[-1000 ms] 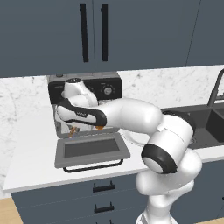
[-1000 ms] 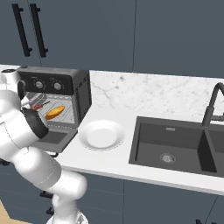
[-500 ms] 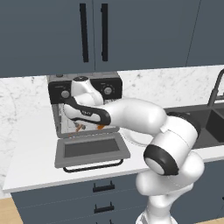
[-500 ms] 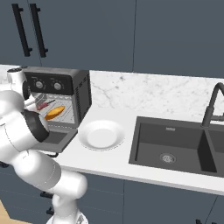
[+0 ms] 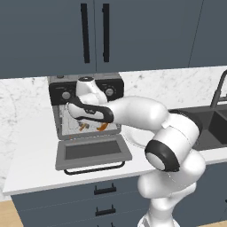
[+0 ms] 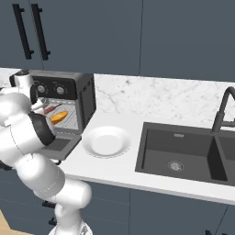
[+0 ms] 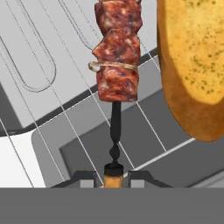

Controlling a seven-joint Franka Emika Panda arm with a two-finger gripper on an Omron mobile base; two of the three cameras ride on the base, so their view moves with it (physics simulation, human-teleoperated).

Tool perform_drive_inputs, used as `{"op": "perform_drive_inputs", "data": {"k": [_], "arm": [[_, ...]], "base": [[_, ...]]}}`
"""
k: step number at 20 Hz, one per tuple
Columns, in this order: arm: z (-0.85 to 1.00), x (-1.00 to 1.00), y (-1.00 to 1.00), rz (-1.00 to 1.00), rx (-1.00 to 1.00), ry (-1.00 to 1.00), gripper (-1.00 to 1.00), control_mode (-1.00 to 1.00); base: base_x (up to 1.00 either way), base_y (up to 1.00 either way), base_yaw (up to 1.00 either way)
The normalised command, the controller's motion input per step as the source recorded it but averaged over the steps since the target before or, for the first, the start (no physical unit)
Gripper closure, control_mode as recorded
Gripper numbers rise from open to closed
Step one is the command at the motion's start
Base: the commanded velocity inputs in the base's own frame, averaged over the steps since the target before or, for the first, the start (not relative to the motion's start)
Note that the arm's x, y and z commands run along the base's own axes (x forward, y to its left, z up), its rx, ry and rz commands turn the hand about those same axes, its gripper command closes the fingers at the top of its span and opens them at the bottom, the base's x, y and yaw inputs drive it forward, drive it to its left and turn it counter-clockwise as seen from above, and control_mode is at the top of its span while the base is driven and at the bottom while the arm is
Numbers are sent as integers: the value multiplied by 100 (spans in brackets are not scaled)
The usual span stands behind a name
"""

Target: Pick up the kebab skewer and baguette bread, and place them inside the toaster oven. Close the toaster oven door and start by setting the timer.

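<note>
Toaster oven [image 5: 86, 111], door down on the worktop [image 6: 114, 167] | baguette bread [image 7: 194, 65] on the rack | my end effector [image 7: 113, 177] is open around the kebab skewer's [image 7: 118, 57] handle | hand view shows the open jaws; right base view the white plate [image 6: 106, 141].

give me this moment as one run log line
phase: placing | kebab skewer: handle end between jaws, over rack | baguette bread: on rack in toaster oven | toaster oven door: open
</note>
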Motion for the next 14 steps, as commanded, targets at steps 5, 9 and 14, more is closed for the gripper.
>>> {"op": "perform_drive_inputs", "data": {"k": [5,9,14], "arm": [[-9,25,7,0,0,0,100,-100],[-14,17,4,0,0,0,-100,-100],[-7,4,0,0,0,0,-100,-100]], "base": [[0,0,0],[0,0,0],[0,0,0]]}}
